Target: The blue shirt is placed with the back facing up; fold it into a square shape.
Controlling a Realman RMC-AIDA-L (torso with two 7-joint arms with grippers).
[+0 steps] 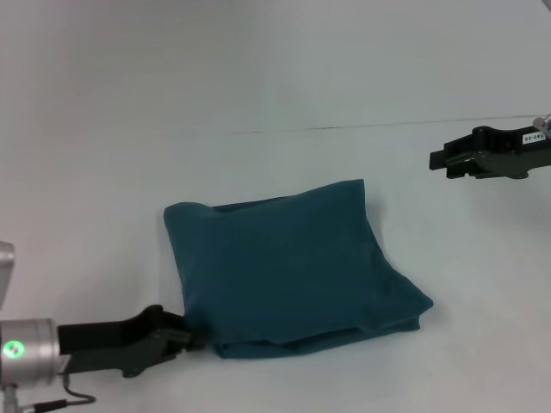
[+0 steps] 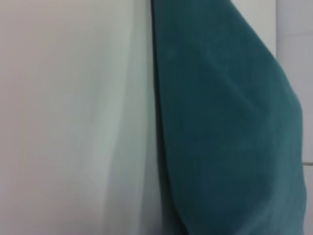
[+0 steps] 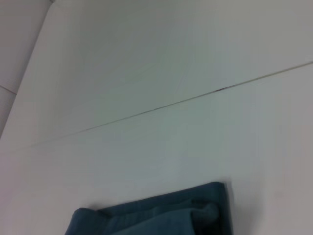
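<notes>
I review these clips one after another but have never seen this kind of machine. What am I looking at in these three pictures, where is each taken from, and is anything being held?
This is a two-armed robot; each arm ends in a claw. The wide picture comes from a camera on its head, looking down at a white table. The other two come from cameras on its wrists.

On the table lies the blue shirt, already folded into a rough square. The left claw is low at the shirt's near-left corner, touching or almost touching the cloth; whether it grips the cloth cannot be told. The left wrist view shows that shirt close up. The right claw is away from the shirt on the far right, holding nothing. Its wrist view catches the shirt's far edge.
</notes>
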